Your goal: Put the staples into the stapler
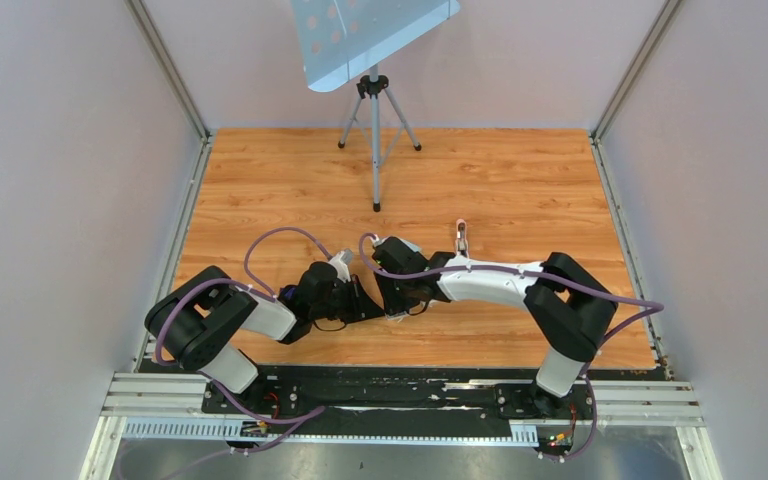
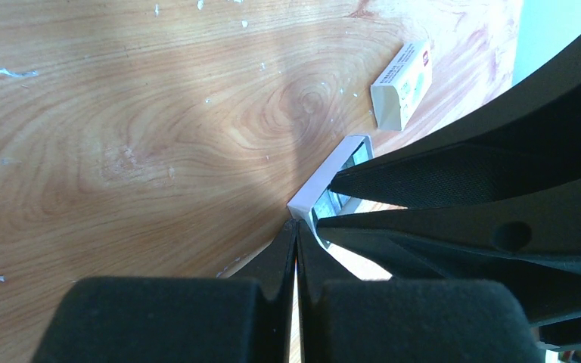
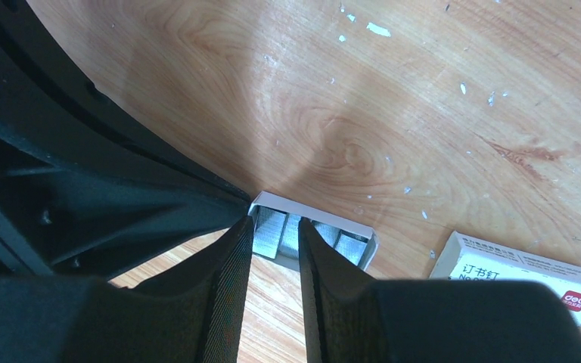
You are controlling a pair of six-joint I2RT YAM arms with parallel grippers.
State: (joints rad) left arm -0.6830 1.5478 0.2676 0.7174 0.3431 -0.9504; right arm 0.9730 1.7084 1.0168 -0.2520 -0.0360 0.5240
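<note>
The staples [image 3: 280, 231] lie in silvery rows inside a small white tray [image 3: 314, 212] on the wooden table. My right gripper [image 3: 274, 225] hangs over the tray's near edge, jaws a narrow way apart, astride one row. My left gripper [image 2: 296, 224] is shut, its tips against the tray's [image 2: 324, 178] corner. The right gripper's black fingers [image 2: 461, 178] cross the left wrist view at the right. The pale pink stapler [image 1: 461, 238] lies on the table beyond the right forearm, clear of both grippers. Whether the right fingers touch the staples I cannot tell.
A white labelled staple box [image 3: 514, 276] lies on the wood just past the tray, also visible as a white box [image 2: 402, 85] in the left wrist view. A tripod stand [image 1: 375, 110] with a perforated pale plate stands at the table's far side. Walls close in left and right.
</note>
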